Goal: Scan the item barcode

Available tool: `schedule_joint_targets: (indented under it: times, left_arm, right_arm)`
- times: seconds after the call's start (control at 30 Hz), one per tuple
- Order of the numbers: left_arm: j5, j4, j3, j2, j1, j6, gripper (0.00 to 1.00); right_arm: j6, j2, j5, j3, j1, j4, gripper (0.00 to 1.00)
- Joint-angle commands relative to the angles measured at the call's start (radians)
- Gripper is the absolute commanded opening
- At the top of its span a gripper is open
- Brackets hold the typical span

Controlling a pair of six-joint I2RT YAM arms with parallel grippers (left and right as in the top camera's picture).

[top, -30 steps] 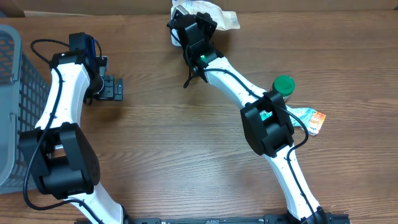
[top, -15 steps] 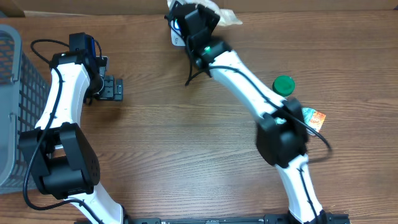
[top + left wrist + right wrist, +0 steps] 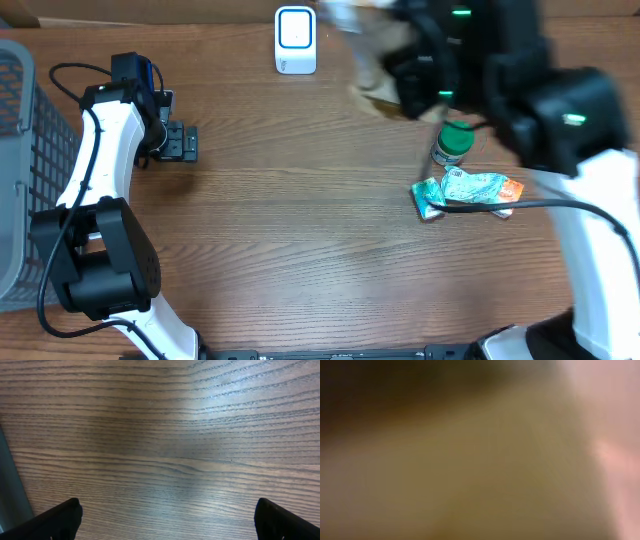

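The white barcode scanner point(image 3: 295, 40) stands upright at the table's far edge, uncovered. The right arm is a motion-blurred dark mass at the upper right. Its gripper point(image 3: 388, 62) is right of the scanner, shut on a pale packet, the item point(image 3: 362, 38), which is smeared by the motion. The right wrist view is only brown and pink blur. My left gripper point(image 3: 183, 141) rests at the left of the table, and its black fingertips point(image 3: 60, 517) stand wide open over bare wood with nothing between them.
A green-capped bottle point(image 3: 455, 143) stands right of centre, with colourful packets point(image 3: 470, 192) lying just in front of it. A grey mesh basket point(image 3: 20, 170) fills the left edge. Cardboard runs along the back.
The right arm has swung fast to the right, carrying the pale packet away from the scanner, which now shows in full. The packets near the bottle are uncovered. The left arm has not moved.
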Motion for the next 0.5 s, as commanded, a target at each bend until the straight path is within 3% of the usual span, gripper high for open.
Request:
schedule_joint_targets:
  times: [0.0,0.1,0.2,0.47]
  left_arm:
    - [-0.005,0.0,0.016,0.003,-0.002,0.012,0.99]
    - [-0.005,0.001,0.016,0.003,-0.002,0.012,1.0]
    - [-0.005,0.001,0.016,0.003,-0.002,0.012,1.0]
    - [-0.005,0.001,0.016,0.003,-0.002,0.012,1.0]
  right_arm:
    - [0.137,0.007,-0.085,-0.002,-0.16,-0.172,0.04]
    - [0.14,0.026,-0.086,-0.034,-0.288,-0.263,0.04]
    - [0.169,0.039,-0.093,-0.15,-0.417,-0.245,0.04]
    - [0.191,0.041,-0.219,-0.564,-0.568,0.007,0.04]
